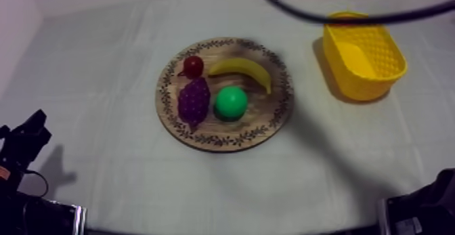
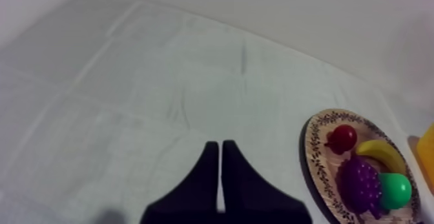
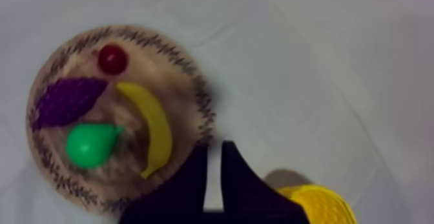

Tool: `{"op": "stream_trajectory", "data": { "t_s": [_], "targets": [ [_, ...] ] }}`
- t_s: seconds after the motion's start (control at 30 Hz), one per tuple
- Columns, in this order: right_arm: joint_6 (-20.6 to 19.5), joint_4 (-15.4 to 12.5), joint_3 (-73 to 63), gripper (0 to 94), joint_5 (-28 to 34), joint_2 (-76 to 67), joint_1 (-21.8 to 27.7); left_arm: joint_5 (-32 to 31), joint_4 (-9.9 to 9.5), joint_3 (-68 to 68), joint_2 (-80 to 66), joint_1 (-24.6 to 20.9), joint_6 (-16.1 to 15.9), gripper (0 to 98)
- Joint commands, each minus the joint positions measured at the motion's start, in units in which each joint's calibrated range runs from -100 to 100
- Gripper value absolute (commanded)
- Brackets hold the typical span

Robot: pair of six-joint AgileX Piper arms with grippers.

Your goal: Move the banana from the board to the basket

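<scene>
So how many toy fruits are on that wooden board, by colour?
Yellow: 1, the banana
Green: 1, the pear
Purple: 1, the grapes
Red: 1, the small red fruit
Total: 4, all on the board

Bare cloth point(image 1: 306, 72) separates board point(image 1: 223, 141) and basket point(image 1: 369, 82); the pear point(image 1: 231, 103) sits just beside the banana point(image 1: 244, 68).

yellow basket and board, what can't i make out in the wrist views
Left wrist view: the edge cuts off most of the yellow basket and part of the wooden board's rim.
Right wrist view: the right tool hides part of the board's rim and of the basket, also cut by the edge.
</scene>
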Motion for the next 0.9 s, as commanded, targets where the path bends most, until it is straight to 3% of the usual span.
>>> {"op": "stream_trajectory", "data": {
  "t_s": [0.0, 0.33, 0.87],
  "targets": [
    [5.33, -0.02, 0.16, 7.9, 0.67, 1.4, -1.01, -0.02, 0.02, 0.03, -0.03, 0.03, 0.0, 0.1],
    [11.02, 0.42, 1.23, 10.2, 1.42, 8.14, -1.54, -0.02, 0.02, 0.03, -0.03, 0.03, 0.0, 0.1],
    [12.09, -0.2, 0.88, 15.6, 0.88, 11.05, -1.99, -0.02, 0.02, 0.03, -0.03, 0.03, 0.0, 0.1]
  ]
}}
